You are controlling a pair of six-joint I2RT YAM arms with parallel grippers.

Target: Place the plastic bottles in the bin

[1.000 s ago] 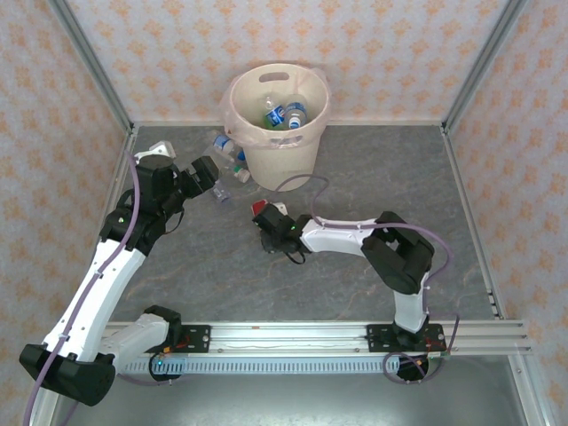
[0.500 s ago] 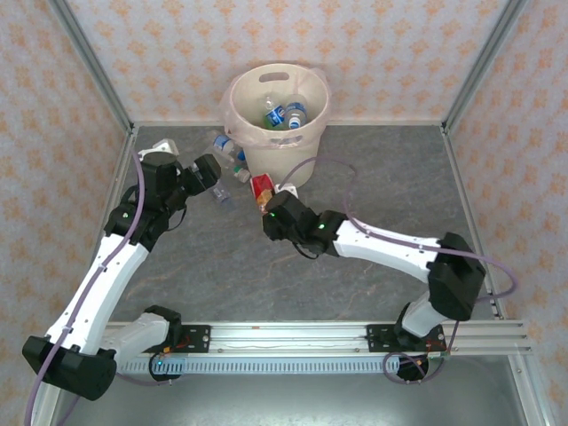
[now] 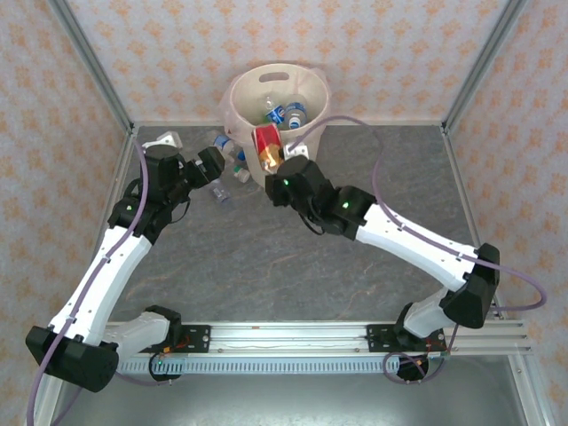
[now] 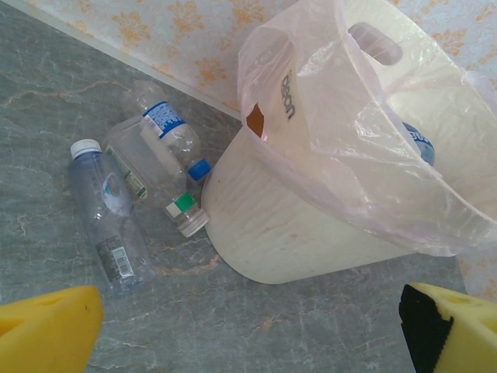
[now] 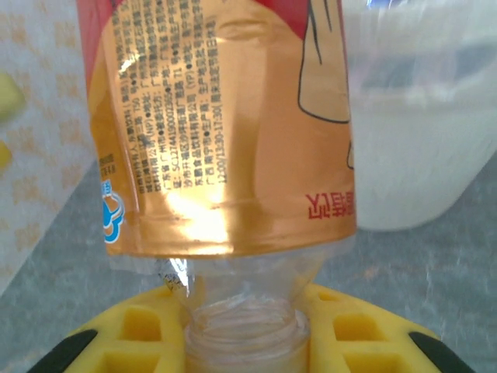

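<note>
Red bottle up at the near rim of the bin, with gold colour on the lower part of its label. Clamped by the neck in the right gripper, yellow fingers closed on both sides of the neck, body pointing away from the wrist. Inside the bin, more bottles, some with blue labels. Over the rim, a thin clear liner, loose and wrinkled. On the table, just left of the bin, three lying flat: blue-cap bottle and green-cap bottle side by side, caps toward the bin wall, the green cap touching it or nearly. Beside them the white-cap bottle, cap pointing the other way. Left gripper with jaws wide apart and holding nothing, above the table near these three.
</note>
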